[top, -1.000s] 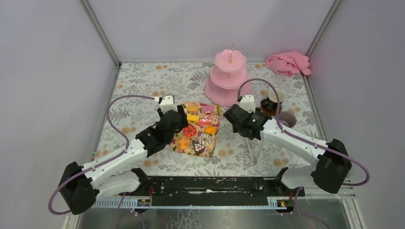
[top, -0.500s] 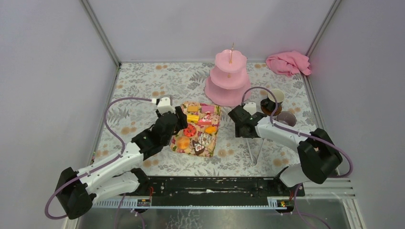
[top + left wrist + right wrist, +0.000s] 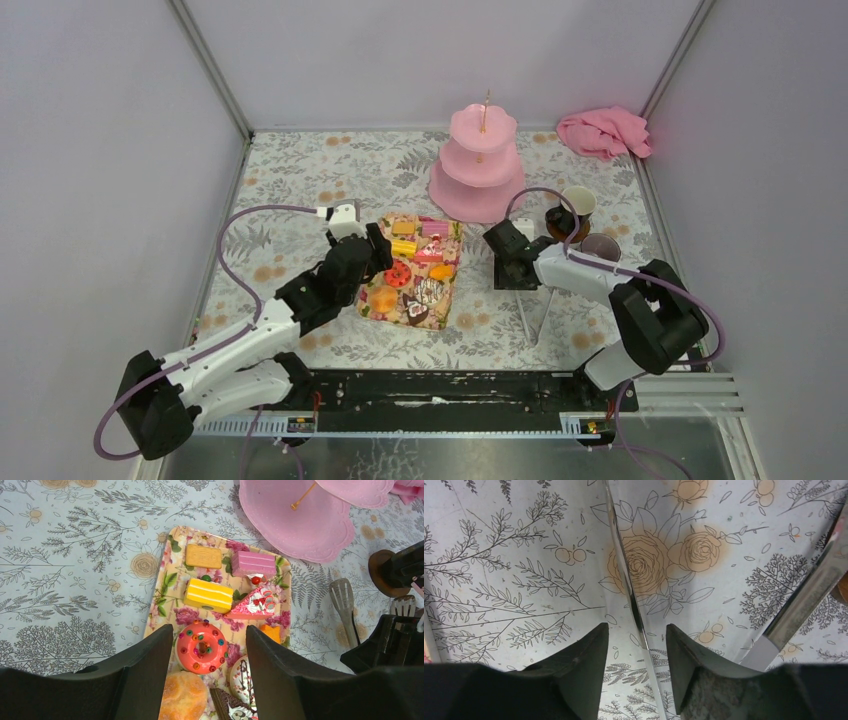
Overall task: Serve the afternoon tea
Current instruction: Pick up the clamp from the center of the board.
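The right fingers (image 3: pixel 508 278) stood apart astride one thin arm of the tongs (image 3: pixel 626 580) lying on the desk (image 3: pixel 300 190), not yet gripping it; a pinch there could have skidded or twisted the tongs away. The left fingers (image 3: pixel 378 252) hung apart and empty over the red doughnut (image 3: pixel 201 647) on the floral tray (image 3: pixel 165 587) mid-desk, the pink stand (image 3: pixel 478 165) nearer the far edge.

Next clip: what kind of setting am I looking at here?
Probably a staged robot test cell, not a real tearoom. Plain wall panels on metal frame posts box in a table with a floral cover, and the food is toy cakes near a pink three-tier stand.
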`<action>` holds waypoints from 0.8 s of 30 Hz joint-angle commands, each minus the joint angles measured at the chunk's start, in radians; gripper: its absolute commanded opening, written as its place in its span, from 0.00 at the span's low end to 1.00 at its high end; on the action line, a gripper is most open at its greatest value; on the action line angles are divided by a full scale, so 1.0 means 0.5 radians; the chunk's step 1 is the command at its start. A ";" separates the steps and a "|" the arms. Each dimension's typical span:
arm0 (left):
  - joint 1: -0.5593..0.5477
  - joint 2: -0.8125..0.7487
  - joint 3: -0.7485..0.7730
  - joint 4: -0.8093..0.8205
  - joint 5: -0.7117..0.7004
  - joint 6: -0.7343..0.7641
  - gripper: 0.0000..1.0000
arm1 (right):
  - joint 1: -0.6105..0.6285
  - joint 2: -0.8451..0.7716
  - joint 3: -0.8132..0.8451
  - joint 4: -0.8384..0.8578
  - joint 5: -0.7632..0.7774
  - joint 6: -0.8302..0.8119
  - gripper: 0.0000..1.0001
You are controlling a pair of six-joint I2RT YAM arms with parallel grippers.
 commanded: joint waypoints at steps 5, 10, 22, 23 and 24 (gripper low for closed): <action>0.009 0.003 -0.001 0.065 -0.058 -0.021 0.63 | -0.047 0.065 0.002 0.130 -0.134 -0.109 0.40; 0.010 0.002 -0.004 0.046 -0.100 -0.017 0.63 | -0.048 0.083 -0.016 0.158 -0.190 -0.147 0.25; 0.010 0.070 0.031 0.030 -0.124 -0.034 0.63 | 0.120 0.012 -0.039 0.176 -0.337 -0.324 0.20; 0.010 0.070 0.034 0.027 -0.124 -0.036 0.63 | 0.165 0.025 -0.020 0.167 -0.317 -0.339 0.20; 0.008 0.069 0.036 0.022 -0.127 -0.036 0.63 | 0.199 0.041 -0.007 0.159 -0.300 -0.349 0.20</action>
